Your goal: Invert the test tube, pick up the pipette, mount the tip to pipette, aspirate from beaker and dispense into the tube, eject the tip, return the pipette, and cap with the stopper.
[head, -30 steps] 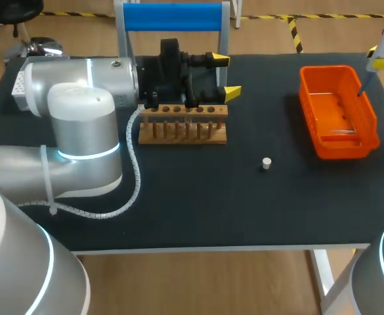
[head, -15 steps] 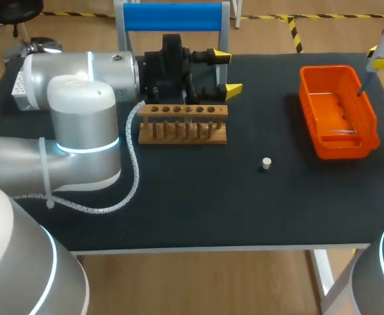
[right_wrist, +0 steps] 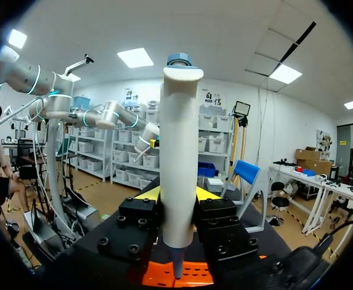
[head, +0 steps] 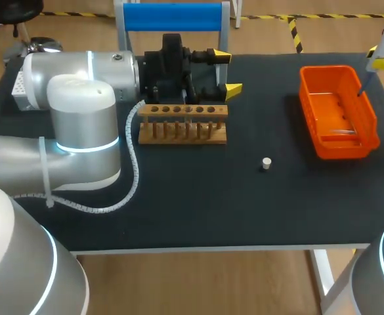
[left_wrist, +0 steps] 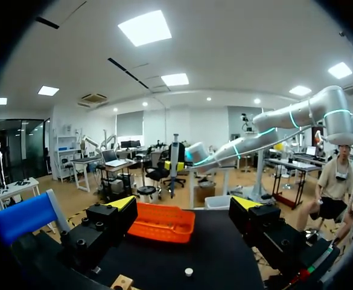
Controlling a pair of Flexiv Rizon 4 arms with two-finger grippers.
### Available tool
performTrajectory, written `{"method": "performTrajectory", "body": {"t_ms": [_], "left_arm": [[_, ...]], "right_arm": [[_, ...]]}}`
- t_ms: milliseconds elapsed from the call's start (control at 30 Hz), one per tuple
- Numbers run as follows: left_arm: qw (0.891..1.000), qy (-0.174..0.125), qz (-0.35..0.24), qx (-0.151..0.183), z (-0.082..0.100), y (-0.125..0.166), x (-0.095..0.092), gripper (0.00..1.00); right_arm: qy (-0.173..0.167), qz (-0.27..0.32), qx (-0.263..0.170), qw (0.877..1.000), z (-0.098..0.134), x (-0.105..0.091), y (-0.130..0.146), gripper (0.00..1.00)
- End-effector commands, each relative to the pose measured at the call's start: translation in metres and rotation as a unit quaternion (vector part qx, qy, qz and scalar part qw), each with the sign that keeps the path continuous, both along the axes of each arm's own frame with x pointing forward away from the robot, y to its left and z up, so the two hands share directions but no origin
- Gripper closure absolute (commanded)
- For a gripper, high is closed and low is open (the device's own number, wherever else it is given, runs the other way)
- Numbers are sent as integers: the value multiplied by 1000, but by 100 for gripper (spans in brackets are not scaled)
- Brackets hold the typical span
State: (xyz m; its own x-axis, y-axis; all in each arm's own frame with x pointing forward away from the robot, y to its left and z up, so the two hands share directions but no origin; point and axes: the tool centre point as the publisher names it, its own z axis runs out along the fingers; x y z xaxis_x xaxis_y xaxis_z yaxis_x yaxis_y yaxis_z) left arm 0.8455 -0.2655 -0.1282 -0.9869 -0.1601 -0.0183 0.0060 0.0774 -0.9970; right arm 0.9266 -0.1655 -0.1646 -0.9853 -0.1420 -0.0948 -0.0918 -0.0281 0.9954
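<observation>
Black worktop [head: 192, 203]: left jaws wide, empty, tube rack [head: 183, 123] just ahead and below, stopper [head: 266, 163] well ahead; right jaws clamped on pipette [right_wrist: 178, 175], upright, orange bin [head: 339, 121] beneath. Probably tip ejection: hold vertical, centred over bin, no swinging

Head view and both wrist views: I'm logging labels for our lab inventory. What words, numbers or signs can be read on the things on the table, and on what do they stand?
None can be read. The pipette, the orange bin, the wooden rack and the stopper show no print.
</observation>
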Motion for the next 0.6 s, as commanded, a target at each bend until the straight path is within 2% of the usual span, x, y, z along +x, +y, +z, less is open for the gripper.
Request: {"method": "performTrajectory", "body": {"t_ms": [33, 100, 433, 533, 600], "left_arm": [[1000, -1, 2, -1, -1, -1, 0, 0], [1000, -1, 2, -1, -1, -1, 0, 0], [1000, -1, 2, -1, -1, -1, 0, 0], [1000, -1, 2, -1, -1, -1, 0, 0], [1000, -1, 2, -1, -1, -1, 0, 0]], "right_arm": [[0, 1, -1, 1000, 1, 1, -1, 100], [0, 1, -1, 1000, 1, 1, -1, 100], [-33, -24, -44, 998, 6, -42, 48, 100], [-14, -42, -43, 998, 2, -48, 60, 100], [-19, -47, -58, 997, 0, -54, 70, 100]]}}
